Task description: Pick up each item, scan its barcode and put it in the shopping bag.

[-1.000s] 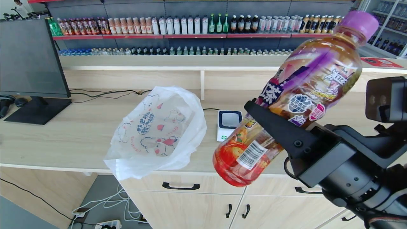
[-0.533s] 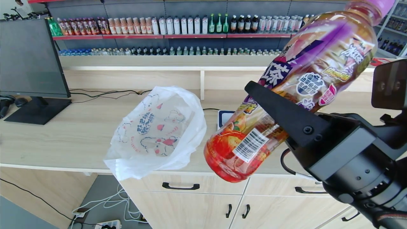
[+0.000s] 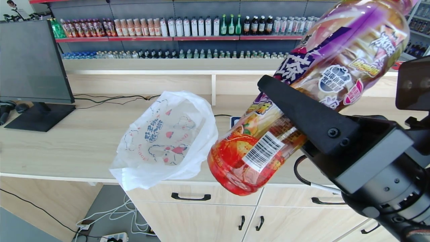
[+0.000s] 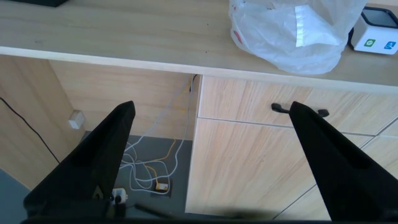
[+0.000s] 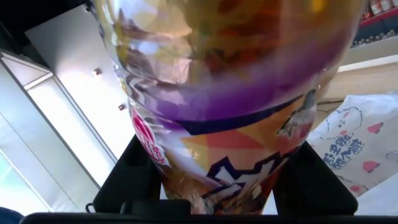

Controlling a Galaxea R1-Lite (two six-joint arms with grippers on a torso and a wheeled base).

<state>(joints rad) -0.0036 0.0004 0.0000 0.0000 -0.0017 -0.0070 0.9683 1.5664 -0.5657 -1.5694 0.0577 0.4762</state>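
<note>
Up close in the head view, the right hand clamps a plastic drink bottle across its middle. One black finger lies along the near side of the label. The bottle is held in the air and tilted, with its red base low and toward the robot's left. Its neck is high and cut off by the frame's top edge. A white barcode near the base faces the camera. The base hangs just beside the white shopping bag, which sits slumped on the wooden table. A small white scanner on the table is mostly hidden behind the bottle. The left hand sits low in front of the cabinet doors below the table edge, fingers spread wide, holding nothing.
</note>
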